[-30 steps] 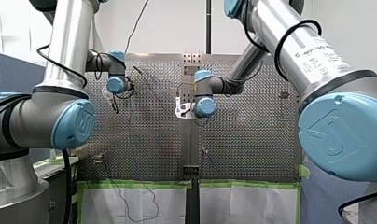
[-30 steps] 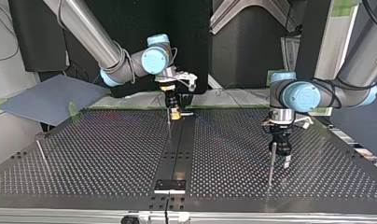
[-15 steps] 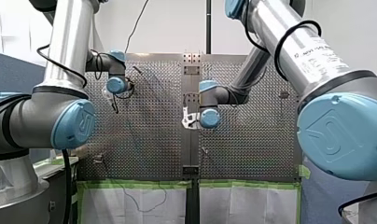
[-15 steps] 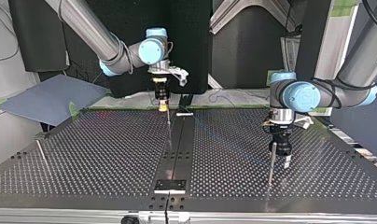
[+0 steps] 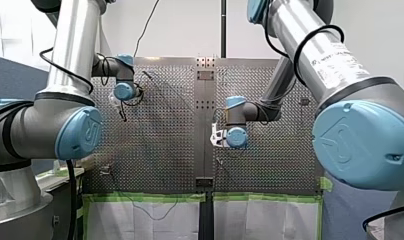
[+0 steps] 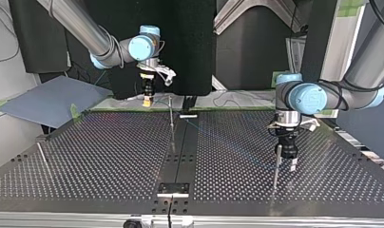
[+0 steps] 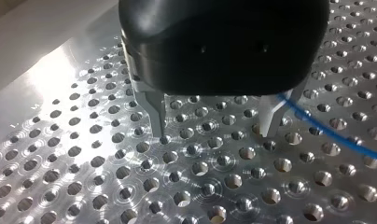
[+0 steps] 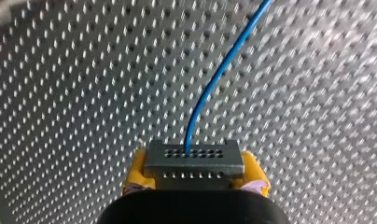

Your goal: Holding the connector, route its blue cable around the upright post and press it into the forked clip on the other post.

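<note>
My right pincer (image 8: pixel 194 179) clamps the connector (image 8: pixel 194 158); my left pincer (image 7: pixel 213 129) gapes empty

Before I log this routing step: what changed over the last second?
My right arm's jaws, shut on the grey multi-hole connector with its thin blue cable, swung toward the top view's left, past the upright metal post. My left arm's open jaws stayed by the other post.
</note>
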Motion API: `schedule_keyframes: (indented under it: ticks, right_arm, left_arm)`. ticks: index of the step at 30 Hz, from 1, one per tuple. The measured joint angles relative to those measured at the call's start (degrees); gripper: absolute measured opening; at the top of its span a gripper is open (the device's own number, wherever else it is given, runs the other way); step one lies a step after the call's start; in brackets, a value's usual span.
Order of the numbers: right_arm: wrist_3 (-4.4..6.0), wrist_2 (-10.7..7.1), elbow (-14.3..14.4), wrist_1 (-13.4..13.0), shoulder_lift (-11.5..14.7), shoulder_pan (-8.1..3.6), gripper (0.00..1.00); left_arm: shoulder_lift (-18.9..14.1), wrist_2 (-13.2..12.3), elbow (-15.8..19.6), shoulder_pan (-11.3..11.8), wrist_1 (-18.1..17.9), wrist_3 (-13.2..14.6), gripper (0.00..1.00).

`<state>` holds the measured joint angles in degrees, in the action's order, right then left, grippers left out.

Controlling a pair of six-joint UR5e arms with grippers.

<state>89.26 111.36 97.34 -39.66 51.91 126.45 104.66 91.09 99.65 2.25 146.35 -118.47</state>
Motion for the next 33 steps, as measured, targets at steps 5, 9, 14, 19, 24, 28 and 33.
schedule_keyframes:
  ticks: [5, 9, 14, 19, 24, 28, 33]
  right_arm:
    - [0.52, -0.02, 2.48, -2.5, -0.03, -2.48, 0.0]
    - [0.75, 0.4, 4.63, -4.64, -0.13, -4.63, 0.0]
    - [0.95, 1.58, 7.15, -7.15, -0.86, -7.02, 0.0]
    - [1.63, 2.66, 9.59, -9.59, -2.95, -7.77, 0.0]
    - [2.67, 3.47, 12.28, -12.3, -5.61, -7.88, 0.0]
    - [3.01, 3.51, 14.14, -14.14, -7.45, -7.79, 0.0]
    - [3.07, 3.31, 16.84, -16.84, -10.16, -7.89, 0.0]
  left_arm:
    - [-0.03, 0.0, 0.0, 0.01, 0.0, 0.0, 1.0]
    - [-0.01, 0.0, 0.0, 0.01, 0.0, 0.0, 1.0]
    - [0.0, 0.0, 0.0, 0.01, 0.07, 0.0, 1.0]
    - [-0.02, 0.03, 0.0, -0.02, 0.17, 0.0, 1.0]
    - [-0.02, 0.45, 0.0, -0.13, 0.25, 0.0, 1.0]
    - [-0.01, 0.57, 0.0, -0.15, 0.32, 0.0, 1.0]
    - [-0.02, 0.6, 0.0, -0.17, 0.35, 0.0, 1.0]
